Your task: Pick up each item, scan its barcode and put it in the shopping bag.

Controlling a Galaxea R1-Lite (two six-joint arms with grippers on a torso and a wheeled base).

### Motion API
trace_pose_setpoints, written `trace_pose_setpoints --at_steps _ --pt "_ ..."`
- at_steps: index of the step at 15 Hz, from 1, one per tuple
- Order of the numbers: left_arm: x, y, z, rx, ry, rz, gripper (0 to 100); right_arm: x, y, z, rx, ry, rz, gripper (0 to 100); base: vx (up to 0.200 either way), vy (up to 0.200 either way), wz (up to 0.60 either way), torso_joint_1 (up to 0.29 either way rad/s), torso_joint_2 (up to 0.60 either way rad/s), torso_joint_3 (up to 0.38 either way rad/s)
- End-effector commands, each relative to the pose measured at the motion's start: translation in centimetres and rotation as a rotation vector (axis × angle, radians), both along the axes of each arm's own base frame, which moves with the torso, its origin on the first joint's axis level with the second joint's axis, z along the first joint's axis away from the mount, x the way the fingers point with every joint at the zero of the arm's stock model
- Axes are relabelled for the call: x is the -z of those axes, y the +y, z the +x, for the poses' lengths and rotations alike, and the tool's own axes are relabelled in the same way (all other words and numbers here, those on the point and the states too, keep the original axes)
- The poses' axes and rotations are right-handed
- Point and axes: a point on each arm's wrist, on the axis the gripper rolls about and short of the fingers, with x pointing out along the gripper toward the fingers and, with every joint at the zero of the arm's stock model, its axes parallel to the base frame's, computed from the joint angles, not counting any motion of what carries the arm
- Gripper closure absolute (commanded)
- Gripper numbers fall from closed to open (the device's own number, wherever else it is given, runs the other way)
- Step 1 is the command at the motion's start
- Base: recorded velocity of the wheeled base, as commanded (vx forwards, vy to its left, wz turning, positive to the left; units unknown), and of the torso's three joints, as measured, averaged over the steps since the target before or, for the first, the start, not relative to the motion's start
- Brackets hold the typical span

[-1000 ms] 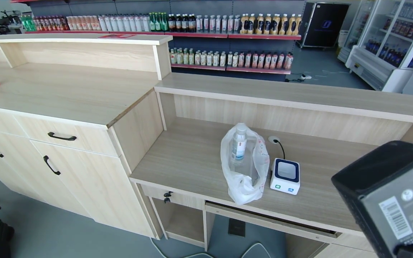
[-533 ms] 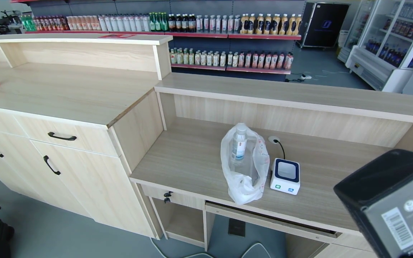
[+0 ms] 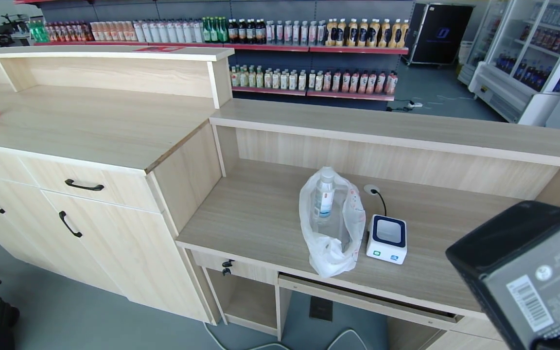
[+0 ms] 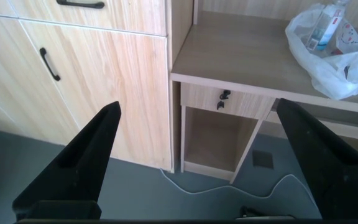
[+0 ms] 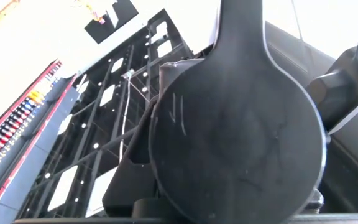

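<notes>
Item 1, surface: pale wood worktop (image 3: 260,214) set in a checkout counter, with a taller cabinet top (image 3: 90,126) at its 9 o'clock and grey floor (image 3: 90,316) below. Item 2, room: drink shelves (image 3: 309,48) at 12 o'clock and glass-door chillers (image 3: 528,63) at 2 o'clock. Item 3, containers: a white shopping bag (image 3: 331,253) stands open on the worktop with one clear bottle (image 3: 324,194) upright inside. A white scanner (image 3: 387,238) sits just beside it at 3 o'clock, its cable (image 3: 379,197) running back. Item 4: a black box (image 3: 528,272), with its barcode (image 3: 529,302) facing me, is raised at 4 o'clock, well apart from the bag. My left gripper (image 4: 197,104) is spread wide and empty. My right gripper is part-closed on the black box.
</notes>
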Motion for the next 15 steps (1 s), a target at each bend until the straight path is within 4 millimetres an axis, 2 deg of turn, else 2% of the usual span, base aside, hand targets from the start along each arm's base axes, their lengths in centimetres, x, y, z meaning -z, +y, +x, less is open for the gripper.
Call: trace_pose_setpoints --at_steps 1,5,6,7,8,9,10,11,12,14,15 --pt "0.0 0.0 0.0 0.001 0.000 0.000 0 0.2 0.2 0.3 -0.001 0.014 -0.008 100 0.000 0.000 0.00 0.000 0.00 0.000" --pt "0.0 0.0 0.0 0.000 0.000 0.000 0 0.2 0.2 0.4 0.001 0.029 -0.008 100 0.000 0.000 0.00 0.000 0.00 0.000" --pt "0.0 0.0 0.0 0.001 0.000 0.000 0 0.2 0.1 0.5 0.009 0.087 -0.002 100 0.000 0.000 0.00 0.000 0.00 0.000" --pt "0.0 0.0 0.0 0.000 0.000 0.000 0 0.2 -0.5 1.1 0.072 0.222 0.018 100 0.000 0.000 0.00 0.000 0.00 0.000" --pt "0.0 0.0 0.0 0.000 0.000 0.000 0 0.2 -0.6 1.2 0.084 0.250 0.022 100 0.000 0.000 0.00 0.000 0.00 0.000" --pt "0.0 0.0 0.0 0.000 0.000 0.000 0 0.4 -2.7 2.3 0.260 0.525 0.105 100 0.000 0.000 0.00 0.000 0.00 0.000" --pt "0.0 0.0 0.0 0.000 0.000 0.000 0 0.5 -5.2 2.9 0.464 0.800 0.263 100 0.000 0.000 0.00 0.000 0.00 0.000" --pt "0.0 0.0 0.0 0.000 0.000 0.000 0 0.7 -6.0 3.0 0.526 0.905 0.324 100 0.000 0.000 0.00 0.000 0.00 0.000" --pt "0.0 0.0 0.0 0.001 0.000 0.000 0 1.5 -7.7 3.1 0.648 1.167 0.482 100 0.000 0.000 0.00 0.000 0.00 0.000" --pt "0.0 0.0 0.0 0.001 0.000 0.000 0 2.2 -10.9 3.0 0.801 1.324 0.685 100 0.000 0.000 0.00 0.000 0.00 0.000" --pt "0.0 0.0 0.0 0.000 0.000 0.000 0 2.4 -11.8 3.0 0.846 1.361 0.745 100 0.000 0.000 0.00 0.000 0.00 0.000"
